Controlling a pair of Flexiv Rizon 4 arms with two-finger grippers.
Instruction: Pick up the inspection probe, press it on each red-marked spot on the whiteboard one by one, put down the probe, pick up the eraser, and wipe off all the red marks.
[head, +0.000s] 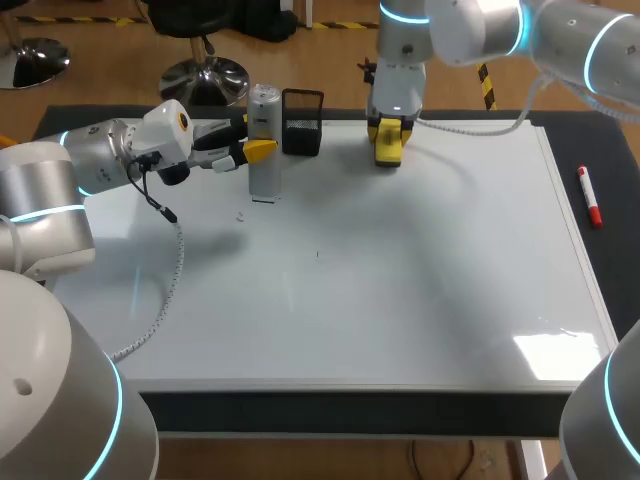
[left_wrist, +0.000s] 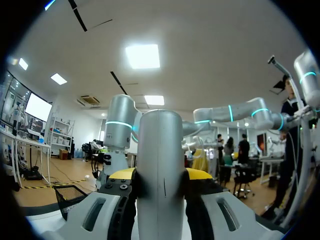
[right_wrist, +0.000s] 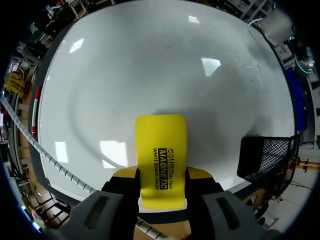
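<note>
The inspection probe (head: 265, 140), a silver cylinder, is held upright at the back left of the whiteboard (head: 400, 290), its base in the air above the board. My left gripper (head: 252, 152) is shut on it from the side; in the left wrist view the probe (left_wrist: 160, 165) fills the gap of the gripper (left_wrist: 160, 176). At the board's far edge my right gripper (head: 389, 132) is shut on the yellow eraser (head: 388, 146). The eraser (right_wrist: 161, 155) is held on end and sticks down from the gripper (right_wrist: 162, 175). I see no red marks on the board.
A black mesh basket (head: 302, 122) stands at the back between the probe and the eraser, close beside the probe. A red marker (head: 590, 196) lies off the board's right edge. A cable (head: 165, 290) trails from my left arm over the board's left part.
</note>
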